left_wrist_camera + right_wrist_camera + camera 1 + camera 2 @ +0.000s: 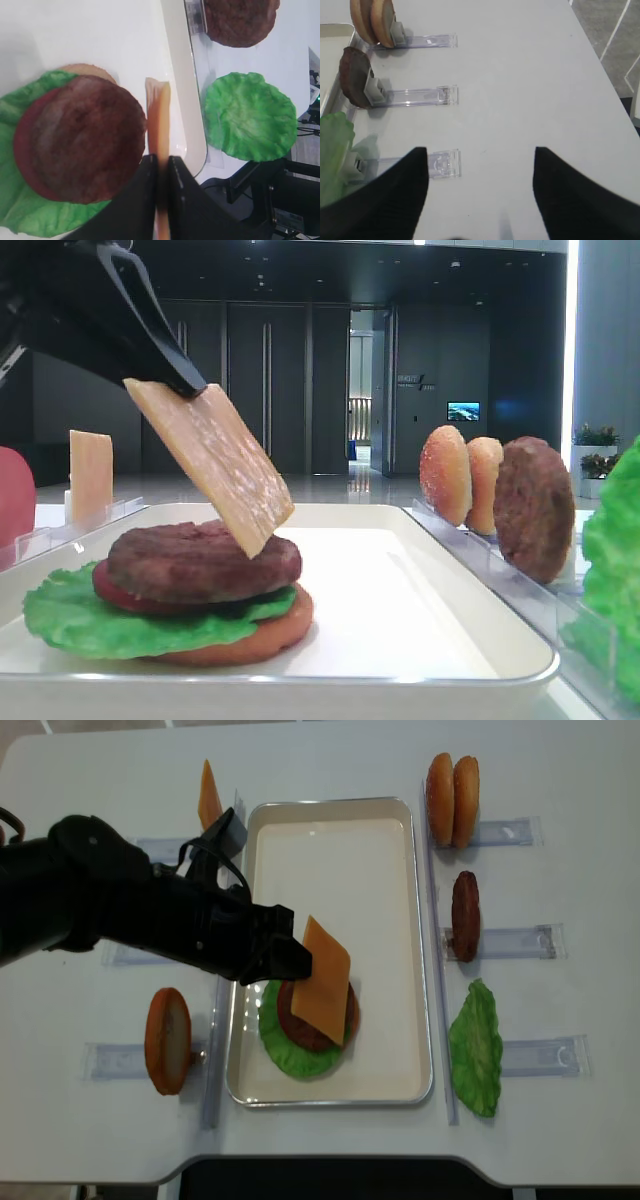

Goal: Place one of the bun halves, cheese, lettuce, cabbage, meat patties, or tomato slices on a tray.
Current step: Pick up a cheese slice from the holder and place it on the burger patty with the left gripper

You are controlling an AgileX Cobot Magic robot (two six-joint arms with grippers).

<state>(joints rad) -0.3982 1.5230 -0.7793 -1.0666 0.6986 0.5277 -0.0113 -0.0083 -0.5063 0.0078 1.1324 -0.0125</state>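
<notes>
**Orange cheese slice held over the stack**

Orange-yellow cheese slice (210, 465) is pinched by the middle of 1 edge in the left pincer (290, 958), jaws clenched on it. It hangs tilted, low corner at or just above the meat patty (205, 560); contact can't be confirmed. That patty tops a stack of tomato slice (120, 595), lettuce (80, 625) and bun half (270, 635) on the white tray (340, 850).

To do it well: lower, lay the slice flatter and centre it on the patty before letting go; released at this tilt it would likely slide off toward the tray floor. In the left wrist view the slice sits edge-on beside the patty, but the overhead view shows it already over the patty.

Right pincer (480, 175) is spread wide, holding nothing, over bare bench (520, 75), well apart from the tray.

Around: 2 spare buns (452, 800), spare patty (465, 915) and spare lettuce leaf (477, 1045) on clear racks right of the tray; second cheese slice (208, 795) and a tomato slice (168, 1040) left. Nothing blocks the drop.
</notes>
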